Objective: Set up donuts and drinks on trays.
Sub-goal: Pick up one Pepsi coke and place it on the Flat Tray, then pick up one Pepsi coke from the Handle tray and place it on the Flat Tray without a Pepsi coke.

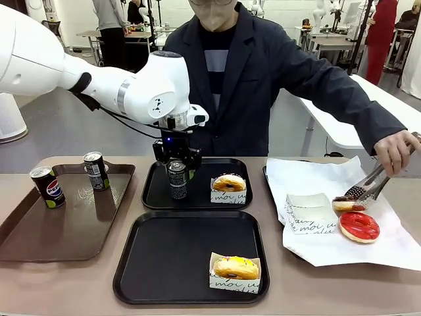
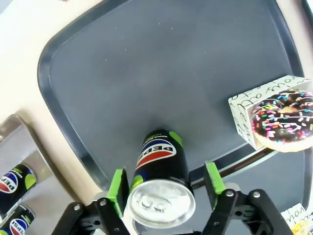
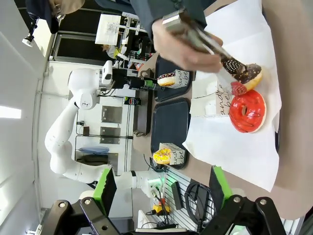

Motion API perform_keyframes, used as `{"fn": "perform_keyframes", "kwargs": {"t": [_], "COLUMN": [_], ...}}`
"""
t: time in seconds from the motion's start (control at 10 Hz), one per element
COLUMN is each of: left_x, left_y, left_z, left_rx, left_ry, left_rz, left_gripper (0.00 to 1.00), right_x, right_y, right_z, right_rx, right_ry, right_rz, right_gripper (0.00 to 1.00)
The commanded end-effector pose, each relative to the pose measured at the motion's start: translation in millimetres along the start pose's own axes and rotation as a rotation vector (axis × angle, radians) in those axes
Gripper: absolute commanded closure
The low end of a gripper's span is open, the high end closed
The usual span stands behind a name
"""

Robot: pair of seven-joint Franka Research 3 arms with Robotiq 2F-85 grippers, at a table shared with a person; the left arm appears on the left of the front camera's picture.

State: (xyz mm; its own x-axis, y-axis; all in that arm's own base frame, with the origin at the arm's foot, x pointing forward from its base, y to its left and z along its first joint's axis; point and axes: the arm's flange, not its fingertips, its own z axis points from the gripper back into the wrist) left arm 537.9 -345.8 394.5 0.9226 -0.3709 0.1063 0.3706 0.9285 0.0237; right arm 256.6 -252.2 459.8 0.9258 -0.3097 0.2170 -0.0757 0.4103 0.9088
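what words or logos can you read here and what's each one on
"PEPSI": can standing on the black tray
"PEPSI": two cans on the brown tray
"moi": black script on the donut sleeve; the rest of the script is too loose to read
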Motion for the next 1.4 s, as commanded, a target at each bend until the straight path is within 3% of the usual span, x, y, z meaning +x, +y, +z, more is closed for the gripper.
{"fn": "perform_keyframes", "kwargs": {"t": [0.0, 0.1, 0.2, 0.5, 0.6, 1.3], "left_x": [-14.5, -24.7, -32.7, -52.5, -28.5, -28.5], "left_y": [0.9, 4.2, 7.1, 6.7, 1.1, 1.1], "left_z": [25.4, 40.8, 52.1, 69.4, 67.4, 67.4], "left_rx": [0.027, 0.018, 0.0, -0.043, 0.005, 0.005], "left_ry": [-0.035, -0.049, -0.06, -0.079, -0.077, -0.077], "left_rz": [-0.023, -0.03, -0.034, -0.013, -0.023, -0.023], "left_gripper": [0.0, 0.08, 0.0, 0.0, 0.0, 0.0], "right_x": [1.1, 1.1, 1.1, 1.1, 1.1, 1.1], "right_y": [-0.3, -0.3, -0.3, -0.3, -0.3, -0.3], "right_z": [0.5, 0.5, 0.5, 0.5, 0.5, 0.5], "right_rx": [0.019, 0.019, 0.019, 0.019, 0.019, 0.019], "right_ry": [-0.008, -0.008, -0.008, -0.008, -0.008, -0.008], "right_rz": [0.017, 0.017, 0.017, 0.017, 0.017, 0.017], "right_gripper": [0.0, 0.0, 0.0, 0.0, 0.0, 0.0]}}
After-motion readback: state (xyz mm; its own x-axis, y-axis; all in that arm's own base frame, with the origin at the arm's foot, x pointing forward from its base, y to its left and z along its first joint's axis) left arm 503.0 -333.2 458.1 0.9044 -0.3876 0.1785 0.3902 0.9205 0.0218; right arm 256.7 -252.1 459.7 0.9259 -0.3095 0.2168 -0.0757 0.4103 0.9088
